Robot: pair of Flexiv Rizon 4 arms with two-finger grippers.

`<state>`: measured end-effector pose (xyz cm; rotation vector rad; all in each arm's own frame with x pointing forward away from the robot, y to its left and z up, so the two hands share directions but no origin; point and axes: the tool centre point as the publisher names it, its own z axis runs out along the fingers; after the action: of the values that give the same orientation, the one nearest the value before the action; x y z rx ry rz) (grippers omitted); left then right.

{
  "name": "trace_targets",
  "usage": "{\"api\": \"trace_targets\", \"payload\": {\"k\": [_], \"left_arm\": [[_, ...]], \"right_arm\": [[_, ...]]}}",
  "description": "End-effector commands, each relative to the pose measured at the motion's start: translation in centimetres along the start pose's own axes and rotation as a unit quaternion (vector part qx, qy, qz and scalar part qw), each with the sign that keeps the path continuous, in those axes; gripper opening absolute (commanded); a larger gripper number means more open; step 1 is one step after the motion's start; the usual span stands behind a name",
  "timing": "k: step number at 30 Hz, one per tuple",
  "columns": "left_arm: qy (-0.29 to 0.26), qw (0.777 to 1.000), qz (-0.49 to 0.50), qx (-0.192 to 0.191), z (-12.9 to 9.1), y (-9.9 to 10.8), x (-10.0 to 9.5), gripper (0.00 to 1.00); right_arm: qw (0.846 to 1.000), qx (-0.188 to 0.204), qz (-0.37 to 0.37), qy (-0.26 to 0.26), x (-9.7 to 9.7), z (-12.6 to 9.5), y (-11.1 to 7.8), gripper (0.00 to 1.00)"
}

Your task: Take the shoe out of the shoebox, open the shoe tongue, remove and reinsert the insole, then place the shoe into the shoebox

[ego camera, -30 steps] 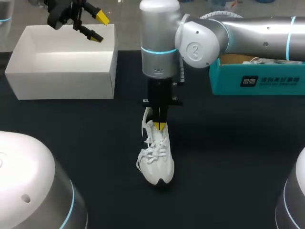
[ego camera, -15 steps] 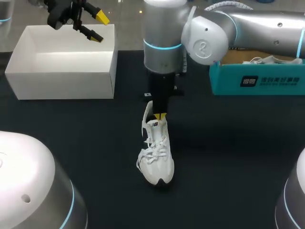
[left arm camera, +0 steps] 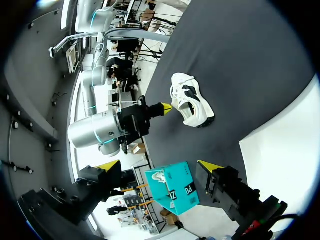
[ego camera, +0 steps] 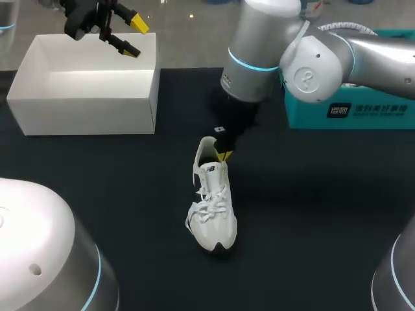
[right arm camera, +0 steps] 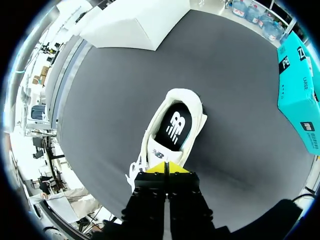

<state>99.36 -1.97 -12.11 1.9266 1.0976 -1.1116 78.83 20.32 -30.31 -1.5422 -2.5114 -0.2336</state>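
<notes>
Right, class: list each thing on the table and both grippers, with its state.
shoe: standing on its sole, insole in.
white box: open, empty.
teal shoebox: open-topped.
left gripper: open, holding nothing.
right gripper: shut, empty, close by the shoe.

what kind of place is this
Probably a robot lab test bench, not a home or shop: a black table with a left gripper and right gripper over it, and a single white shoe set out with a white box and a teal shoebox.
</notes>
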Motion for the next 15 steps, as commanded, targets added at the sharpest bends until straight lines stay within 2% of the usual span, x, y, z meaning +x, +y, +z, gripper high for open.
{"api": "trace_targets", "payload": {"k": [1,2,3,4,6,7,8,9,11,12,14,15], "left_arm": [[0.001,1.0,0.0,0.002,-0.1,0.1,0.0,1.0],[0.001,1.0,0.0,0.002,-0.1,0.1,0.0,1.0],[0.001,1.0,0.0,0.002,-0.1,0.1,0.0,1.0],[0.001,1.0,0.0,0.002,-0.1,0.1,0.0,1.0],[0.001,1.0,0.0,0.002,-0.1,0.1,0.0,1.0],[0.001,1.0,0.0,0.002,-0.1,0.1,0.0,1.0],[0.001,1.0,0.0,0.002,-0.1,0.1,0.0,1.0],[0.001,1.0,0.0,0.002,-0.1,0.1,0.0,1.0],[0.001,1.0,0.0,0.002,-0.1,0.1,0.0,1.0],[0.001,1.0,0.0,0.002,-0.1,0.1,0.0,1.0],[0.001,1.0,0.0,0.002,-0.1,0.1,0.0,1.0],[0.001,1.0,0.0,0.002,-0.1,0.1,0.0,1.0]], "right_arm": [[1.0,-0.008,-0.001,0.012,-0.3,0.0,-0.5,0.0],[0.998,0.005,-0.056,-0.032,-0.8,-0.7,0.2,0.0],[0.997,0.013,-0.061,-0.049,-1.0,-0.9,0.3,0.0],[0.986,0.016,-0.128,-0.101,-1.5,-1.6,0.9,0.0],[0.978,0.02,-0.156,-0.138,-1.8,-2.0,1.3,0.0],[0.969,0.008,-0.19,-0.158,-2.0,-2.2,1.5,0.0],[0.96,-0.012,-0.221,-0.171,-2.2,-2.4,1.7,0.0],[0.955,-0.007,-0.228,-0.189,-2.3,-2.6,1.9,0.0],[0.937,-0.031,-0.281,-0.203,-2.3,-2.8,2.3,0.0],[0.93,-0.031,-0.3,-0.21,-2.3,-3.0,2.5,0.0],[0.932,0.026,-0.288,-0.216,-2.8,-2.8,2.8,0.0],[0.932,0.026,-0.288,-0.216,-2.8,-2.8,2.8,0.0]]}}
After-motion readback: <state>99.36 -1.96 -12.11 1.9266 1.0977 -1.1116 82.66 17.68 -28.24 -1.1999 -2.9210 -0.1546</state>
